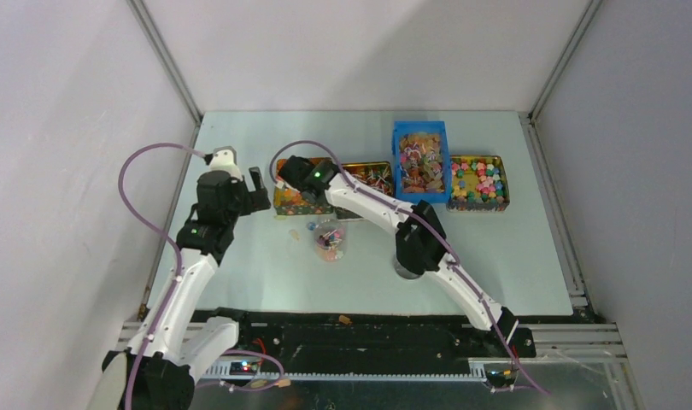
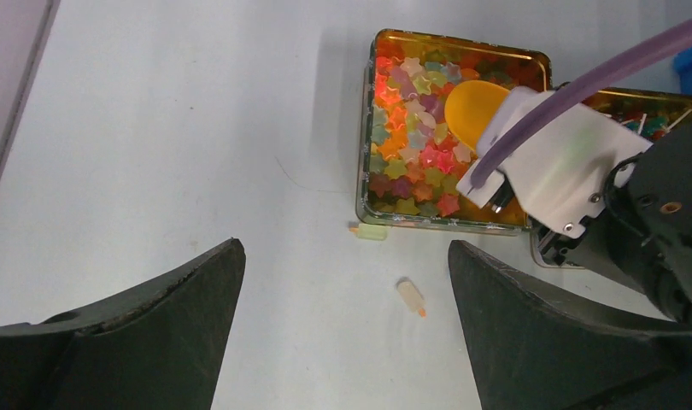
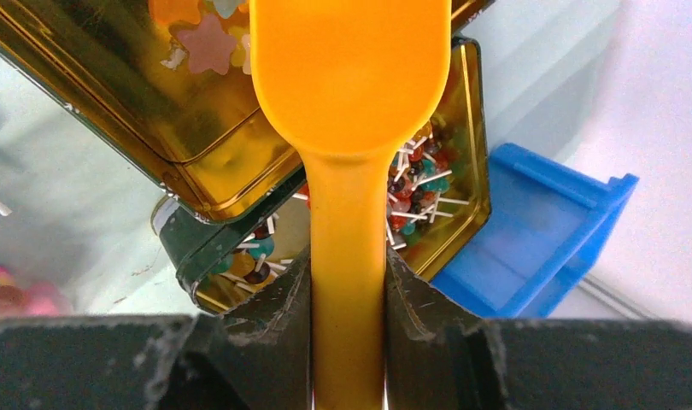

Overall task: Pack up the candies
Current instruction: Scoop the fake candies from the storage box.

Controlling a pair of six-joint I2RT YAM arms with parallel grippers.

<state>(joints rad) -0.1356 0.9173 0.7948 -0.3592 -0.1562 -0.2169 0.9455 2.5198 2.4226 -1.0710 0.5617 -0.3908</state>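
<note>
While the right gripper [image 3: 347, 286] pinches the orange scoop [image 3: 351, 85] by its handle over the star candies [image 2: 411, 162] in the tin [image 2: 428, 224], the left gripper [image 2: 344, 256] hangs spread wide — table [image 2: 155, 128] beneath, tin's edge just ahead.

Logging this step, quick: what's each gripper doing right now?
Left gripper: open, holding nothing.
Right gripper: shut on the orange scoop, at its handle.

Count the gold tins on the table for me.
3. The star-candy tin is leftmost, under the orange scoop. The lollipop tin sits beside it, partly hidden by the right arm. The third tin lies right of the blue bin. None seems hidden.
</note>
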